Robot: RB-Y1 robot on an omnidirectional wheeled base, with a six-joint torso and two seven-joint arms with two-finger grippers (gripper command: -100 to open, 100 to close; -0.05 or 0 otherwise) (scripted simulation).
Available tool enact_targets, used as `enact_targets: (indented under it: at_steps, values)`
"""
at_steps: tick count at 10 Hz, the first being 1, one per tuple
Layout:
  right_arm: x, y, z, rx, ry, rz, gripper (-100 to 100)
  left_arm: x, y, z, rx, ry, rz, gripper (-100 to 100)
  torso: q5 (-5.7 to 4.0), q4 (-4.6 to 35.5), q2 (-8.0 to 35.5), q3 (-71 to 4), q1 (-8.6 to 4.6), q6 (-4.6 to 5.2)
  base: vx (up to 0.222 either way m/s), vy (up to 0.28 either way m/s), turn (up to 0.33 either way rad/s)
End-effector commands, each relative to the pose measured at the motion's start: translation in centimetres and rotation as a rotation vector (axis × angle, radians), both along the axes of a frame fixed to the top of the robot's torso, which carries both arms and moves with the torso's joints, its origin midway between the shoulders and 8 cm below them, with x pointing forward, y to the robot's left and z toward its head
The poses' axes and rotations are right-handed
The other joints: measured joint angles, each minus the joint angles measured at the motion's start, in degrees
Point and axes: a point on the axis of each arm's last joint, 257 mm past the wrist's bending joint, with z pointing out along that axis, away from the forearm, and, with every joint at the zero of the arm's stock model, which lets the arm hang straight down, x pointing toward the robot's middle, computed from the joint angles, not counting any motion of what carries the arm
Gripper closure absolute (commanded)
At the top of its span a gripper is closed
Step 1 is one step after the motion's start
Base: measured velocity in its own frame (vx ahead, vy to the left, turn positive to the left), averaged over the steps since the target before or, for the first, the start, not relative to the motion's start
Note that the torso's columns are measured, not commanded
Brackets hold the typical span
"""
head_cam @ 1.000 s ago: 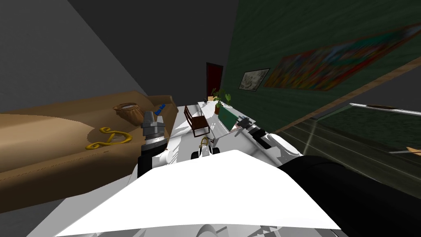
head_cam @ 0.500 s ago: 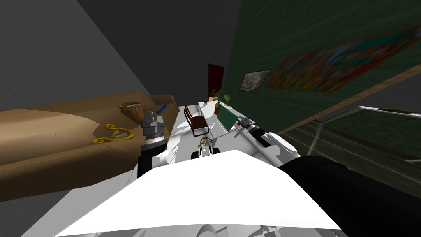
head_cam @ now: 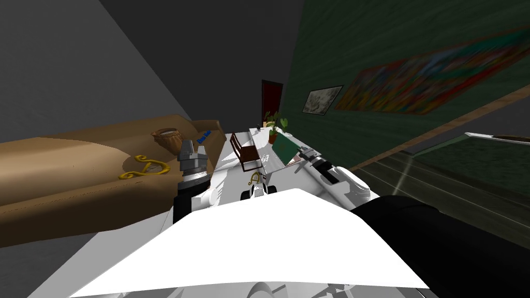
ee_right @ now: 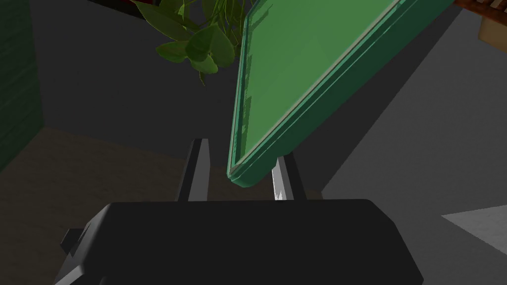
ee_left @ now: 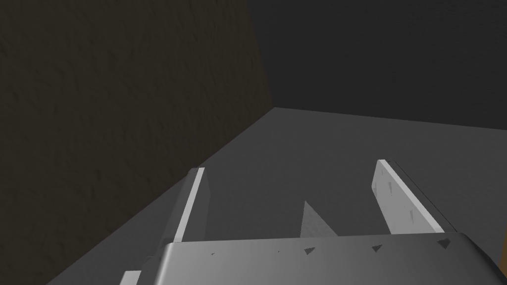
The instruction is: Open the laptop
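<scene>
In the head view, you are seeing the green laptop (head_cam: pixel 284 149) standing with its lid partly raised on the white desk (head_cam: pixel 270 157), near the potted plant (head_cam: pixel 273 127) and just beside a brown chair (head_cam: pixel 247 152). Your right gripper (head_cam: pixel 305 151) is reaching to the laptop's near edge, while your left gripper (head_cam: pixel 193 149) is hanging beside the brown sofa (head_cam: pixel 77 181).

In the left wrist view, the left gripper (ee_left: pixel 289 167) is standing released, with its fingers wide apart and nothing between them.

In the right wrist view, the right gripper (ee_right: pixel 241 151) is clasping a corner of the laptop's (ee_right: pixel 302 74) tilted lid, with its fingers drawn in narrowly around it.
</scene>
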Motion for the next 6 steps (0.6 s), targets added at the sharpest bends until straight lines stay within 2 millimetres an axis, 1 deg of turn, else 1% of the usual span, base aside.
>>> enact_targets:
  at_steps: [1,6]
  values:
    - [0.3,-0.8,-2.0,0.123,0.034,-0.021,100,0.0,0.0,0.0,0.0,0.0,0.0,0,-0.06,0.0,0.0,-0.02,-0.19,0.07,-0.021,-0.119,0.066]
    - [0.8,-1.8,-5.1,0.327,0.076,-0.055,100,0.0,0.0,0.0,0.0,0.0,0.0,0,-0.13,-0.13,0.06,0.06,0.01,0.07,-0.019,-0.094,0.054]
